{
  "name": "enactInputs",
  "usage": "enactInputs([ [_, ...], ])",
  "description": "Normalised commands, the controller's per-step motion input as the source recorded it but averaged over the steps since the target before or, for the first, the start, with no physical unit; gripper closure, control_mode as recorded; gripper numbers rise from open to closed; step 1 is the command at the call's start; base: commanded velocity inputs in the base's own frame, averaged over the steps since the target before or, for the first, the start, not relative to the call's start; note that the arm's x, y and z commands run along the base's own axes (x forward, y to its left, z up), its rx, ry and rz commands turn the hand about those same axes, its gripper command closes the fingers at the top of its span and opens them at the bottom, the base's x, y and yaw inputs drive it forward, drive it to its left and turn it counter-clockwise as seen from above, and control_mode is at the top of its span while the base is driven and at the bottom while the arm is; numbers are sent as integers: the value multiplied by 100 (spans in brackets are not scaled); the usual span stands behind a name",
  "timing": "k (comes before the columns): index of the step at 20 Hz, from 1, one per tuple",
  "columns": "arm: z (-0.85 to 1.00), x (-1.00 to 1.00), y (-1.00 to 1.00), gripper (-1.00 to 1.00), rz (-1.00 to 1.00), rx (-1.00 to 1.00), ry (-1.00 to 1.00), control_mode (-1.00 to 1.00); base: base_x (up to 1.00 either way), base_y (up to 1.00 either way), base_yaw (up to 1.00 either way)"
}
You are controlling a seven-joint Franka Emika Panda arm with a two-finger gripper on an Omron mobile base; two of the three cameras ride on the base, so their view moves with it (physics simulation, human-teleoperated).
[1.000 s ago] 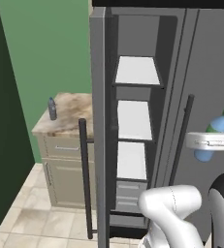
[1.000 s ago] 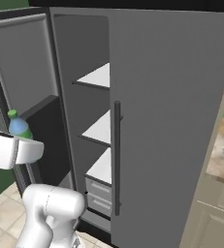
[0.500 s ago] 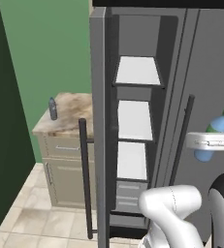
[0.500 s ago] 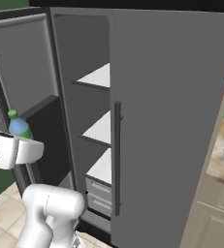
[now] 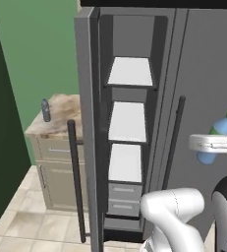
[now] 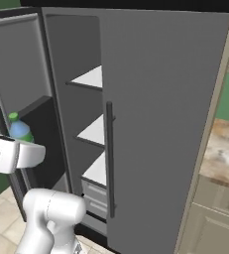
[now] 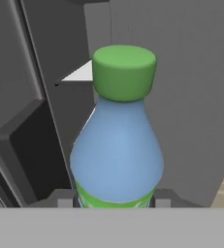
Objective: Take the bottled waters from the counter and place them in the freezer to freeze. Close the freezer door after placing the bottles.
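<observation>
The light blue bottle (image 7: pixel 116 150) looks like smooth translucent plastic with a matt green cap (image 7: pixel 124 71). The freezer door (image 5: pixel 88 123) and the fridge's right door (image 6: pixel 160 124) look like matt grey metal, with dark satin bar handles (image 5: pixel 75 182). The shelves (image 5: pixel 129 71) inside the freezer are smooth white. Left of the freezer door, the counter (image 5: pixel 61 115) is polished marbled stone, bearing a dark dull bottle (image 5: pixel 46 110).

The freezer door (image 5: pixel 88 123) stands open, white shelves (image 5: pixel 129 71) showing inside the freezer (image 5: pixel 129 128). At far left a dark bottle (image 5: pixel 46 110) stands upright on the counter (image 5: pixel 61 118). At right, the gripper (image 5: pixel 214 143) grips a light blue bottle (image 5: pixel 218 138) with a green cap.
</observation>
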Motion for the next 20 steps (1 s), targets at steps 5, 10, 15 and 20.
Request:
enactInputs([
  [5,0,0,0,100,0,0,0,100,6,-24,0],
  [10,0,0,0,100,0,0,0,100,50,-25,0],
  [15,0,0,0,100,0,0,0,100,48,-12,0],
  [20,0,0,0,100,0,0,0,100,8,0,0],
])
